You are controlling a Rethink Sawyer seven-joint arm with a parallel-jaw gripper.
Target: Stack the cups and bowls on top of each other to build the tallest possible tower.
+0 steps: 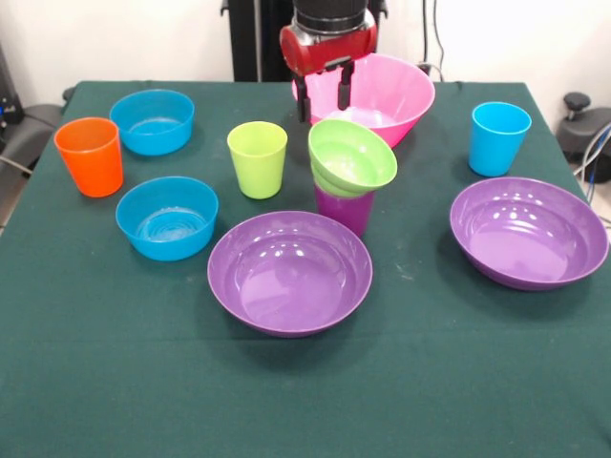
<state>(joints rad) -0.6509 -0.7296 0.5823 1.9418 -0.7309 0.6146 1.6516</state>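
A small green bowl point(353, 156) sits tilted on the purple cup point(346, 210) near the table's middle; this pair is the tower. My gripper point(324, 95) hangs just above and behind it, open, with nothing between its fingers point(304, 100). Behind the gripper stands the big pink bowl point(391, 95). One wide purple bowl point(289, 272) lies in front of the tower, and a second purple bowl point(528, 231) lies at the right. Two blue bowls point(152, 121) point(167, 218) are at the left. The orange cup point(89, 156), lime green cup point(257, 158) and light blue cup point(498, 138) stand upright and apart.
A dark green cloth point(305, 401) covers the table, with its edges close to the orange cup at the left and the purple bowl at the right. Cables and dark equipment point(584, 124) sit beyond the right edge.
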